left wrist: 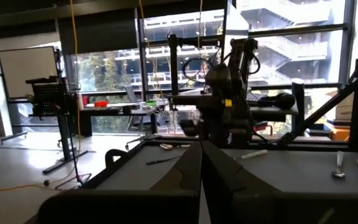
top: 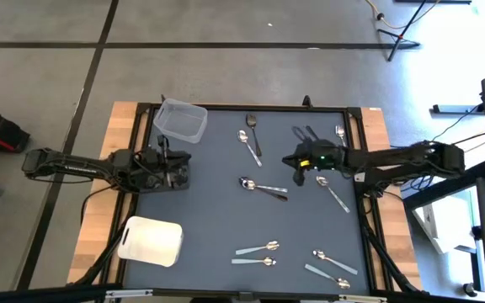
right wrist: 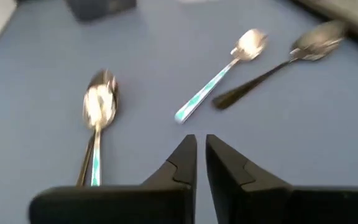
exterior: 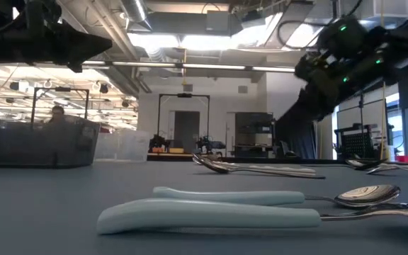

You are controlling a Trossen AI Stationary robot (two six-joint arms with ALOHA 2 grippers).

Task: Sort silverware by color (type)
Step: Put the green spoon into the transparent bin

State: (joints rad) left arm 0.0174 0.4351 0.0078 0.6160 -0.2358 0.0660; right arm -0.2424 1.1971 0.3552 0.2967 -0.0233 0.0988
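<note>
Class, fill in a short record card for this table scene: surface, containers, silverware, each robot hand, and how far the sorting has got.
Surface: dark grey table mat
Containers: clear plastic tub at the far left corner; white rounded-square tray at the near left; both look empty
Silverware: shiny silver spoons scattered on the mat, some with pale blue handles, a few with dark handles
Left hand: beside the tub, fingers closed, holding nothing
Right hand: above the spoons mid-table, fingers nearly together, holding nothing
Sorting: not begun; nothing is in either container
</note>
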